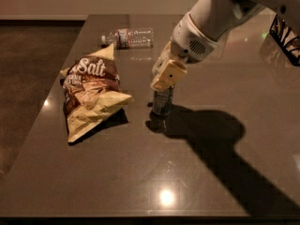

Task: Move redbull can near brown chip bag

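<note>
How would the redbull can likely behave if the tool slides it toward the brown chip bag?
The redbull can is slim, tall and upright, so it may tip easily if pushed high. The tool is closed on its top, which probably steadies it. The table looks glossy, so its base would likely slide smoothly.

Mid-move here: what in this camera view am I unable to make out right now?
Camera view:
Top of the redbull can: hidden by the gripper clamped over it.
Label of the water bottle: too blurred.
The black object at right: cut off by frame edge.
</note>
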Controlling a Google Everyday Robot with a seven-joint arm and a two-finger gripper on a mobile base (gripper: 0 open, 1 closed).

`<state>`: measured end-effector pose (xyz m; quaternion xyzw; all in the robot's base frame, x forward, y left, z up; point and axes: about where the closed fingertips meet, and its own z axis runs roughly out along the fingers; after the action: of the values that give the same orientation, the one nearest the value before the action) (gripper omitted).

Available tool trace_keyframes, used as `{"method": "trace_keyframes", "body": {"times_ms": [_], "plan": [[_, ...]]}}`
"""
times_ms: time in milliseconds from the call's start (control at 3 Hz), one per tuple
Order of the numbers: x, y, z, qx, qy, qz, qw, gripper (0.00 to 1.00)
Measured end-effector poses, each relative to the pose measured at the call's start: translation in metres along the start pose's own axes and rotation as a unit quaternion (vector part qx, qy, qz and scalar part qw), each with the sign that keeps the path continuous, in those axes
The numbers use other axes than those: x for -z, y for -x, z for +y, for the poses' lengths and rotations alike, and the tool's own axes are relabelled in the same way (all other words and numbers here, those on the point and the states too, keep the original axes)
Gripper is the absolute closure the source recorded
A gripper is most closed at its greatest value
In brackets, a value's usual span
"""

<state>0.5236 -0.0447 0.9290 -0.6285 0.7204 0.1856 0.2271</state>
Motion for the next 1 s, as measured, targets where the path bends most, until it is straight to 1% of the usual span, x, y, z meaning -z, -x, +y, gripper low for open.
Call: {"method": "trace_keyframes", "body": {"times_ms": [333,667,1000], "plan": [[-0.014,0.018,-0.002,0.021,0.013,0.002,0.9997,1.0],[-0.025,0.03,-0.003,0.037,0.022,0.003,0.9991,0.84],[-0.028,0.034,-0.002,0.042,0.025,0.004,0.9988,0.61]]}}
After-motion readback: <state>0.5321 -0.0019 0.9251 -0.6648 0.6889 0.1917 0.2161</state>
